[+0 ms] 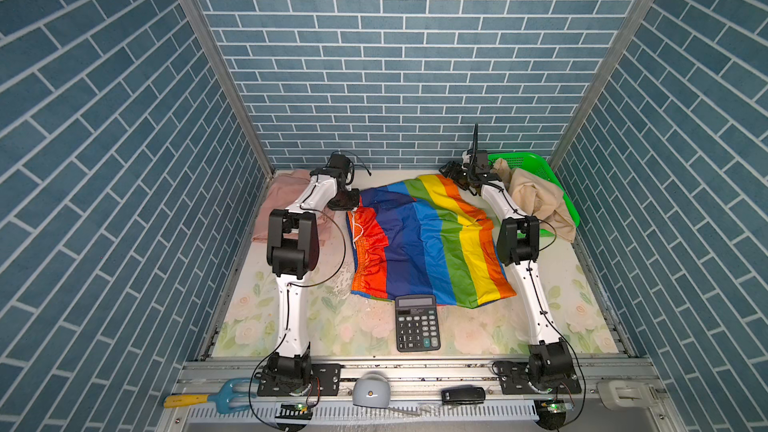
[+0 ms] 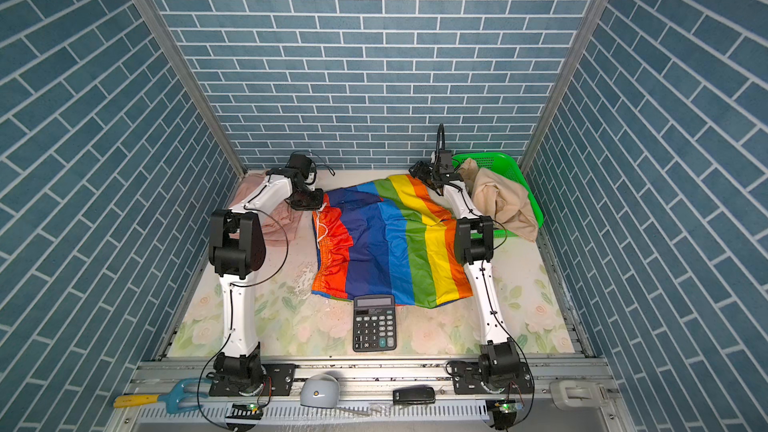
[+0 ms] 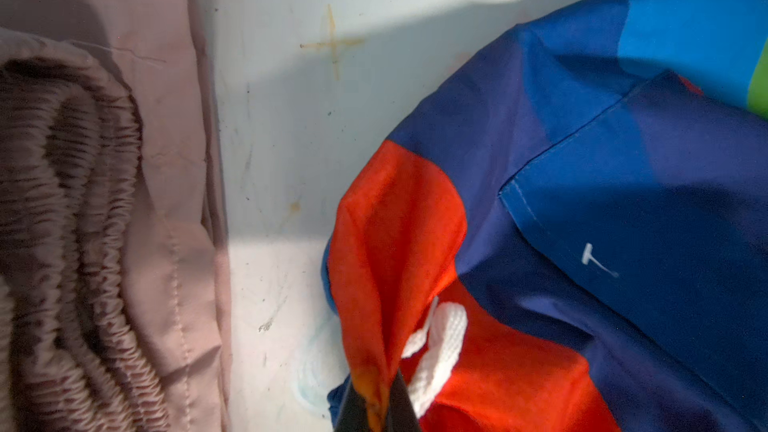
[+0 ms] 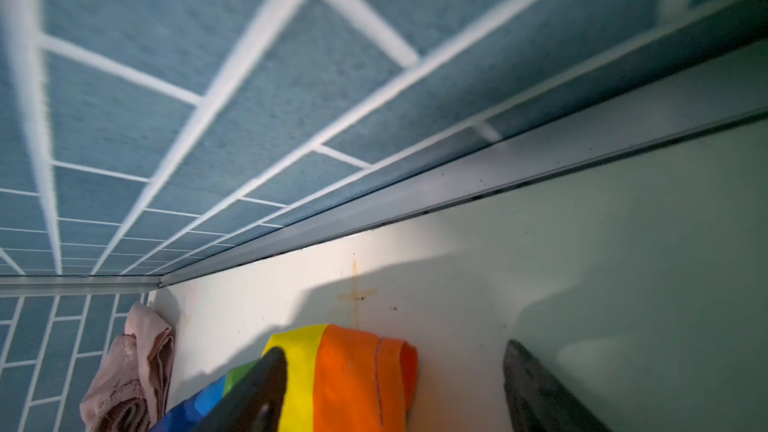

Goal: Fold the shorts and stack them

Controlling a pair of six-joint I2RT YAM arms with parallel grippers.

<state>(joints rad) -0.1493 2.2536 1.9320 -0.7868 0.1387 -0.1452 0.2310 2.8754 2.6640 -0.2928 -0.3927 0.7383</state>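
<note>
The right gripper (image 4: 395, 349) stood with its dark fingers (image 4: 257, 388) spread wide to either side of the orange hem of the rainbow-striped shorts (image 4: 357, 371). The pink shorts (image 4: 133, 367) lay bunched on the pale table (image 4: 623, 284) in the corner of the blue brick wall (image 4: 249, 118).

The rainbow-striped shorts (image 1: 428, 243) lie spread over the middle of the table (image 1: 573, 317). Their gathered red waist and white drawstring (image 1: 357, 230) are to the left, and the far edge is rumpled. The pale pink shorts (image 1: 282, 193) lie folded in the far left corner. The beige shorts (image 1: 536, 197) hang crumpled over the green basket (image 1: 523, 160) at far right.
</note>
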